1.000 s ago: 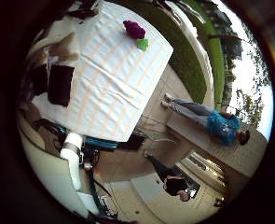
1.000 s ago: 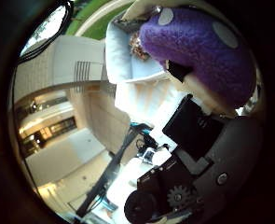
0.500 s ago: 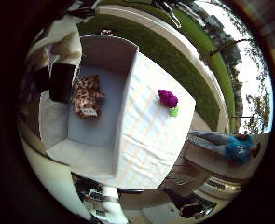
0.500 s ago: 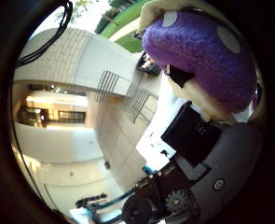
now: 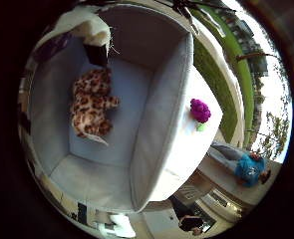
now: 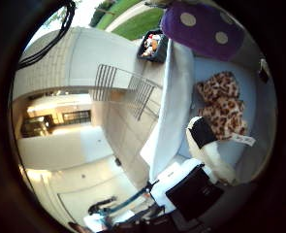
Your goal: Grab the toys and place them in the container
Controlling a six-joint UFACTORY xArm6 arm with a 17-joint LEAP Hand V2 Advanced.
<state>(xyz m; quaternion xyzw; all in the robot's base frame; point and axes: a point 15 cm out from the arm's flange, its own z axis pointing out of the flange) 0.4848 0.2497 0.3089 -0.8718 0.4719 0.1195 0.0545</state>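
My hand (image 6: 208,167) is over a grey fabric container (image 5: 166,100). Its fingers (image 5: 93,36) hold a toy. A purple plush toy with white spots (image 6: 206,27) is held in the hand, above the container. A leopard-spotted plush toy (image 5: 92,100) lies in the middle of the container; the thumb side view shows it (image 6: 223,102) close to a white fingertip (image 6: 212,146). A small purple and green toy (image 5: 200,111) sits on the white table beside the container.
The container's long padded wall (image 6: 174,107) stands between the toy inside and the table edge. A small orange and dark thing (image 6: 152,44) sits just outside the container's end. Paved ground and a building lie beyond the table.
The purple spotted toy filled the thumb side view against the palm; now it is still in the hand, over the container. The hand has moved from beside the table to over the container.
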